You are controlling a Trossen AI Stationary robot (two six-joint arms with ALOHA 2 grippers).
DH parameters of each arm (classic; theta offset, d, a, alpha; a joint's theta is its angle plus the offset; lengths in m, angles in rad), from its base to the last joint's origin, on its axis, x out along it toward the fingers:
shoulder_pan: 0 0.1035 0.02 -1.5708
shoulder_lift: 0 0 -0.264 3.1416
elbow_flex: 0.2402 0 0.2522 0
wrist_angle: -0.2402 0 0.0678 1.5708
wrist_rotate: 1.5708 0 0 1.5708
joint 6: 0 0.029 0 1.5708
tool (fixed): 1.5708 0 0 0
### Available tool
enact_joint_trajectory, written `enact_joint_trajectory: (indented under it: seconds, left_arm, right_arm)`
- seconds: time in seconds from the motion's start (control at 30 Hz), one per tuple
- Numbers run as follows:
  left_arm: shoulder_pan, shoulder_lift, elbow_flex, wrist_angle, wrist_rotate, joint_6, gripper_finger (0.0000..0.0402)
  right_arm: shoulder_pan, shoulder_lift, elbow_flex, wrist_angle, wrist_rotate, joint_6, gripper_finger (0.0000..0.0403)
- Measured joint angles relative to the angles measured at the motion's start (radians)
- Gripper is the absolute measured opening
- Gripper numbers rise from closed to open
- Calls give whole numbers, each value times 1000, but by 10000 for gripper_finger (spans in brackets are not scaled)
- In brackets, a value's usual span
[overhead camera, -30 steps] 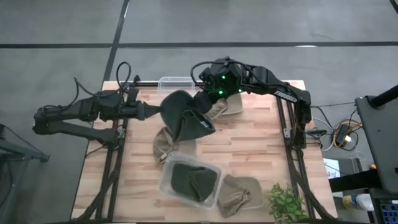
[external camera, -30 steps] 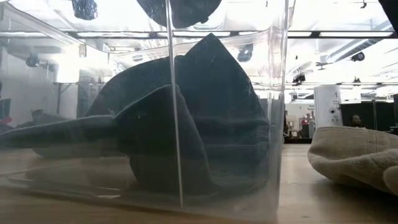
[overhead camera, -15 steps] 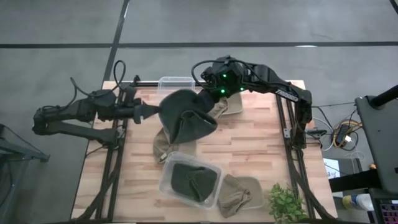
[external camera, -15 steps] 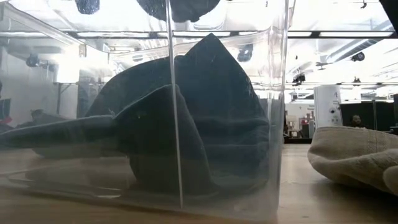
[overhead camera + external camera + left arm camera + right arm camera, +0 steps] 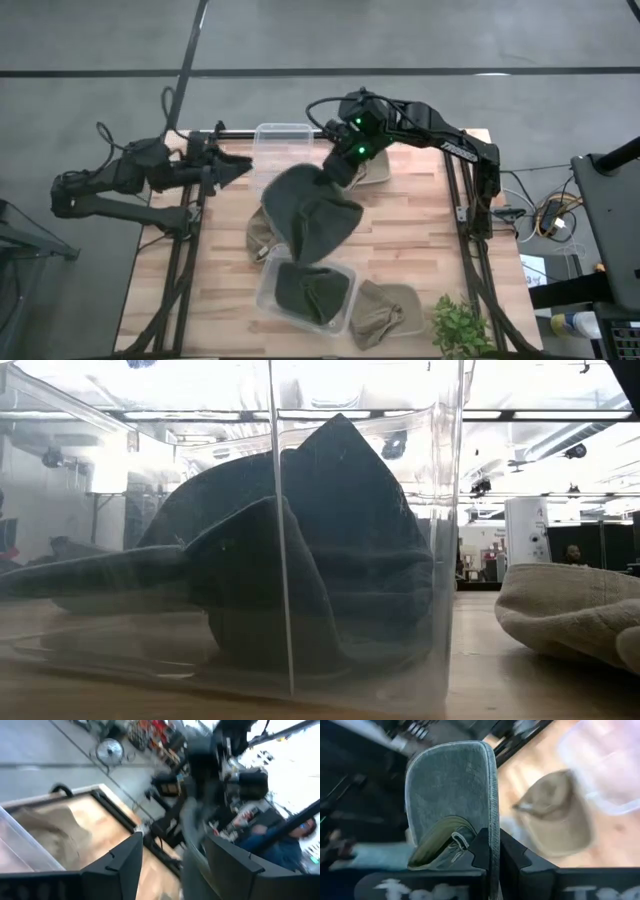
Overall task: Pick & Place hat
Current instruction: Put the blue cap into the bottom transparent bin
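Note:
A dark green hat [image 5: 315, 220] hangs from my right gripper [image 5: 336, 176], which is shut on it above the table's middle. In the right wrist view the hat's flat rounded brim [image 5: 451, 785] stands beyond the fingers. My left gripper [image 5: 236, 168] is open with nothing between its fingers and stands apart from the hat near the far left; its two fingers show in the left wrist view [image 5: 172, 870]. Another dark hat [image 5: 310, 292] lies in a clear bin [image 5: 268, 300] near the front edge, which also shows in the low view [image 5: 300, 560]. My right gripper pinches the edge of the hat's brim [image 5: 492, 827] between its two fingers, which lie across that edge. The fingers slant down from the table's far right. The hat hangs slack below them toward the near side, and its lower end [image 5: 305, 252] is over the clear bin's far rim.
A second clear bin [image 5: 283, 137] stands at the far edge. Tan hats lie at the far middle [image 5: 378, 172], left of centre [image 5: 260, 235] and beside the near bin [image 5: 388, 312], the last also in the low view [image 5: 570, 610]. A green plant [image 5: 460, 325] stands at the near right corner.
My left gripper has opened, let go of the hat and risen a little. The hat, which was stretched between both grippers, has swung down toward the near edge and hangs from my right gripper alone.

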Motion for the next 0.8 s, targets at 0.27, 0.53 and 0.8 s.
enact_joint_trajectory:
  seconds: [0.27,0.53,0.8]
  left_arm:
    - [0,-48,67,0,-56,88,208]
    - [0,-69,114,-2,-117,125,208]
    - [0,-74,130,-7,-121,126,208]
  right_arm:
    - [65,35,-7,-13,-26,-3,9]
    - [148,149,-8,-39,-16,-33,11]
    - [203,270,-8,-77,-14,-39,12]
